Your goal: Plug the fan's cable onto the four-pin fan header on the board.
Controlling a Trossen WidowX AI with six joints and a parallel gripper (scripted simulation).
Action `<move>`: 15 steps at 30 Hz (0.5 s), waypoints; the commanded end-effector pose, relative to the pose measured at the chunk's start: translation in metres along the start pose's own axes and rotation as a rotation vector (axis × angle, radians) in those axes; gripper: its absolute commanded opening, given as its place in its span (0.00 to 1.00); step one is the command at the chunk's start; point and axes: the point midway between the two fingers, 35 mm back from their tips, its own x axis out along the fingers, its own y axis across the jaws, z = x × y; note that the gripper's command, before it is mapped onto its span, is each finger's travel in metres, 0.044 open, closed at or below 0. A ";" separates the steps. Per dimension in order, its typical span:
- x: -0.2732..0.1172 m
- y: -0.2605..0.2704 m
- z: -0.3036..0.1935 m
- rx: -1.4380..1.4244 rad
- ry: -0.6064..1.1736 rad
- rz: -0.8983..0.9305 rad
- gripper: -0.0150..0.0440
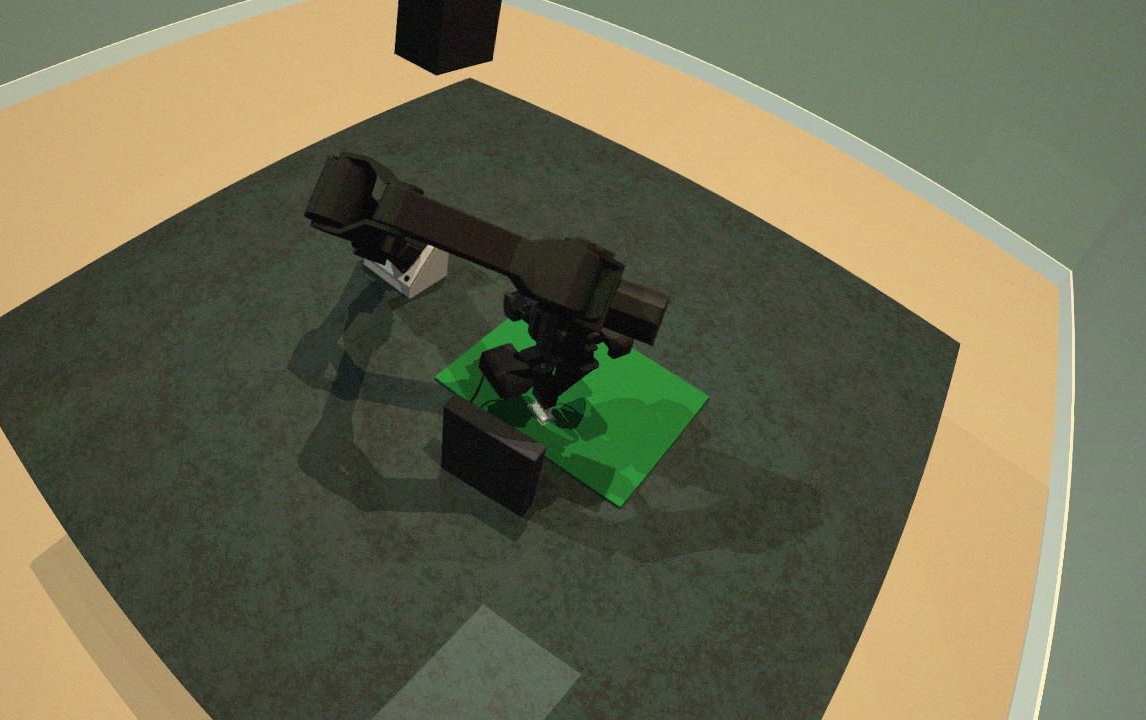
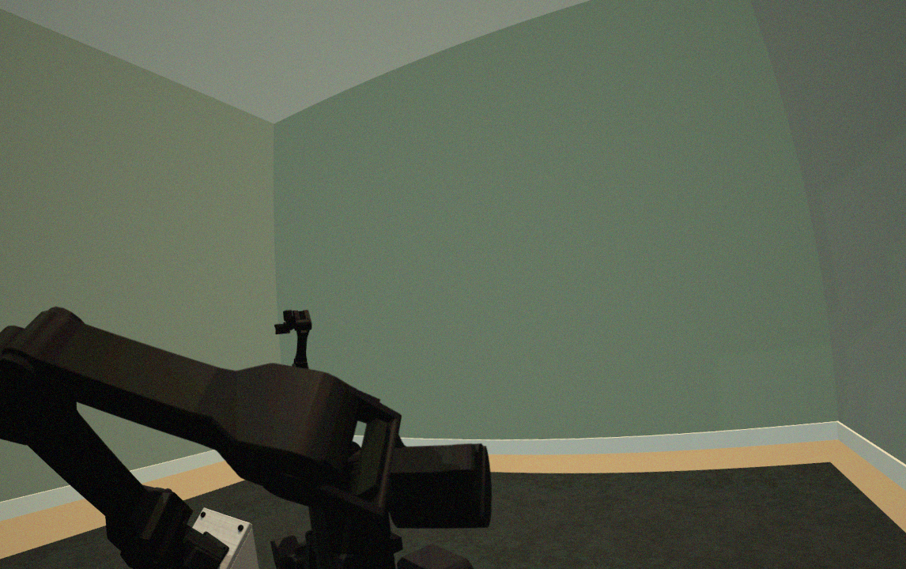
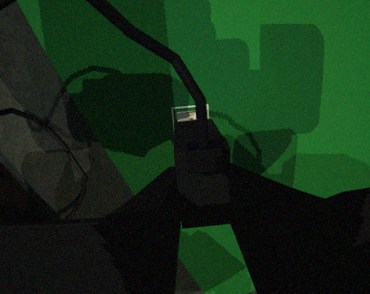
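Note:
My gripper (image 1: 547,401) (image 3: 198,173) is shut on the dark fan plug (image 3: 198,136), low over the green board (image 1: 649,411) (image 3: 348,102). The black cable (image 3: 152,44) rises from the plug and bends away to the upper left of the wrist view. The pale four-pin fan header (image 1: 541,412) (image 3: 186,116) stands on the board right at the plug. In the wrist view the plug covers most of it, and only its far end and part of its thin outline show. How far the plug sits down on the pins is hidden. The exterior view shows neither plug nor header.
A dark upright block (image 1: 492,458) stands at the board's near left edge, close to the gripper. A grey-white wedge-shaped block (image 1: 420,273) (image 2: 236,535) stands by the arm's base. Another dark block (image 1: 445,35) is at the top of the top view. A dark mat (image 1: 738,626) lies under the board.

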 end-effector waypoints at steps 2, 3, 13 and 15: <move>0.000 0.000 0.000 -0.001 0.005 0.002 0.25; 0.000 -0.001 -0.001 0.001 0.005 0.002 0.25; 0.000 -0.001 -0.002 0.009 0.005 0.002 0.25; 0.000 0.000 -0.002 0.012 0.005 0.002 0.25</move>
